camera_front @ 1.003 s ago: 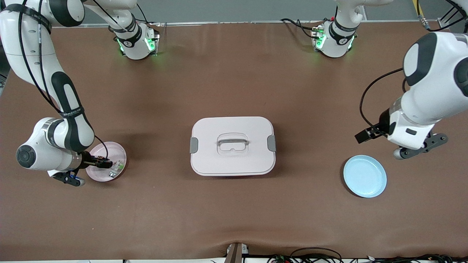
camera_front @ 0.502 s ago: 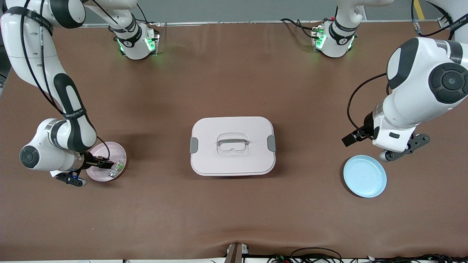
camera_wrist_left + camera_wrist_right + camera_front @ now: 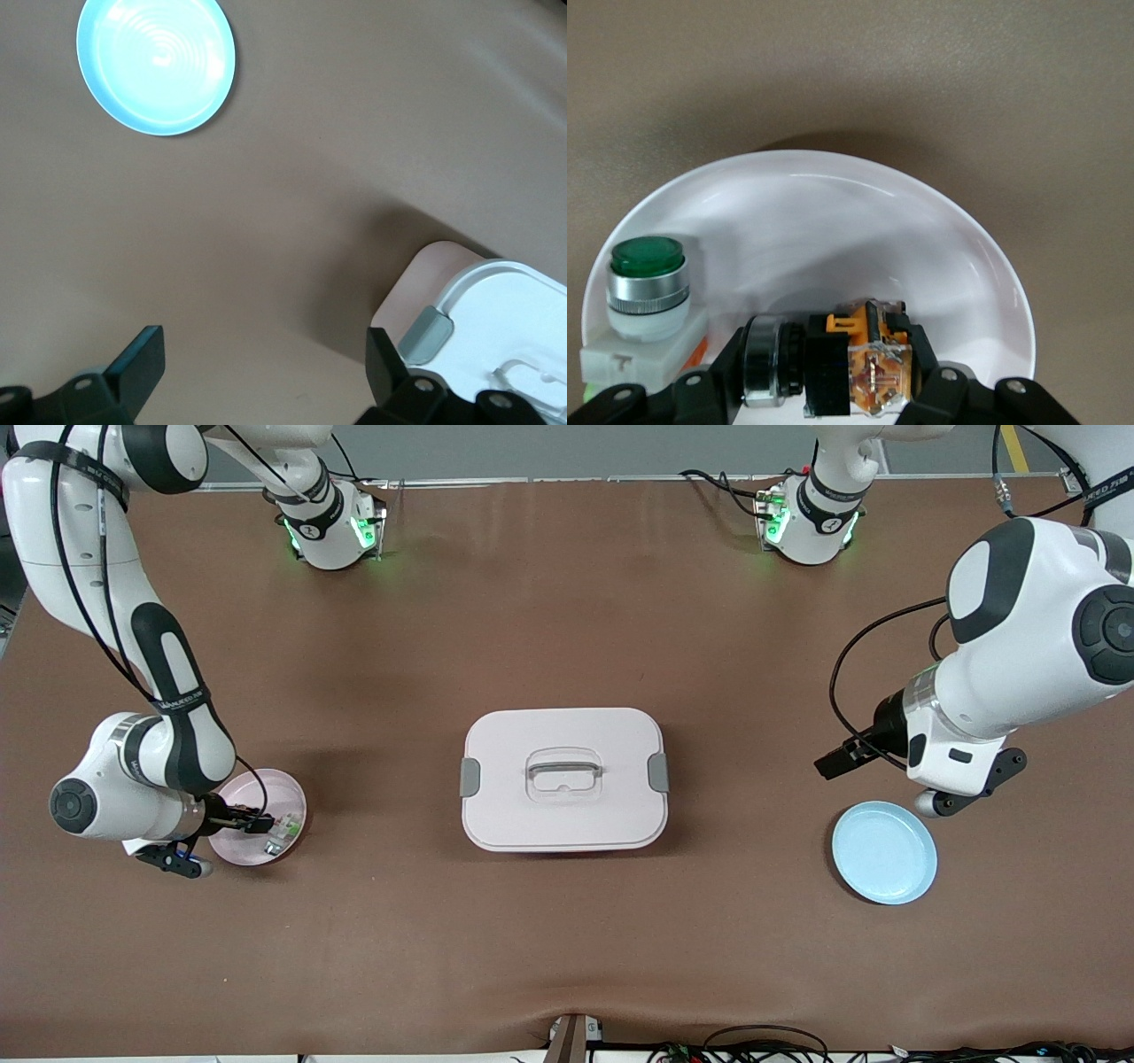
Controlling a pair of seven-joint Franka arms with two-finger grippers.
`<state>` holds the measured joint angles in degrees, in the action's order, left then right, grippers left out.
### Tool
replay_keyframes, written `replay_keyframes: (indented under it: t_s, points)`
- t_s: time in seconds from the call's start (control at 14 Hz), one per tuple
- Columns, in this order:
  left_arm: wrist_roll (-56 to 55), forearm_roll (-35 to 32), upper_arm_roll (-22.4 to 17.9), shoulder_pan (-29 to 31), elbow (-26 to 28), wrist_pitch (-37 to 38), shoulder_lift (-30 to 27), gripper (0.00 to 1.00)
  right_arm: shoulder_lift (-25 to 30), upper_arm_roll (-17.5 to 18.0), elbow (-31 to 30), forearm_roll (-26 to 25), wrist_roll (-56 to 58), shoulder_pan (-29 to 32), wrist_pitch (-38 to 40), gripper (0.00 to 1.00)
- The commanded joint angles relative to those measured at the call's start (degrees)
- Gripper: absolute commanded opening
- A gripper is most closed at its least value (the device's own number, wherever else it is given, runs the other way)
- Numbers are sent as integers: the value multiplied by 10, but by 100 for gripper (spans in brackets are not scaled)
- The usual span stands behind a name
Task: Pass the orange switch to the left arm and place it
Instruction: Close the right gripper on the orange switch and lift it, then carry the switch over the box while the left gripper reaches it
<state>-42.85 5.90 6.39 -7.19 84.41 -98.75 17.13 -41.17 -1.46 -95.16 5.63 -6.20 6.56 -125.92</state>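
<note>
Even overhead light, soft shadows, sharp front view; wrist views softer near the lens.

The brown worktop (image 3: 567, 602) is brightly and evenly lit from above, with pale streaks of sheen toward its edge by the bases. The box (image 3: 563, 779) casts a thin dark shadow along its edge nearest the front camera; in the left wrist view its shadow spreads broadly. A soft shadow lies beside the pink plate (image 3: 288, 793). Green lamps glow at both bases. The blue plate (image 3: 156, 64) shows ringed glare at its middle. In the right wrist view the white plate (image 3: 833, 212) carries faint highlights, and the end effector parts at the frame's edge look slightly blurred.
</note>
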Motion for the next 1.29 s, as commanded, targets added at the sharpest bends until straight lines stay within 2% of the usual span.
replay_keyframes:
  t_s: [0.0, 0.14, 0.43, 0.86, 1.07, 1.22]
  points:
    - [-23, 11, 1, 0, -14, 2, 13, 100, -1, 2, 1, -6, 0, 1, 2, 19]
    - [-45, 32, 0, 1, -13, -1, 16, 100, 3, 2, 4, -6, -1, 2, 20, 19]
    - [-65, 59, 0, 6, -11, -3, 16, 100, 42, 7, 11, 6, -5, 4, 111, 19]
    - [-73, 60, 0, -5, -10, -4, 18, 100, 98, 6, 34, 123, -16, 1, 256, 17]
    - [-73, 65, 1, -5, -10, -4, 18, 100, 123, 12, 34, 151, -88, -8, 294, 17]
    - [-72, 89, 1, -5, -11, -4, 18, 100, 142, 18, 33, 188, -131, -15, 312, 17]
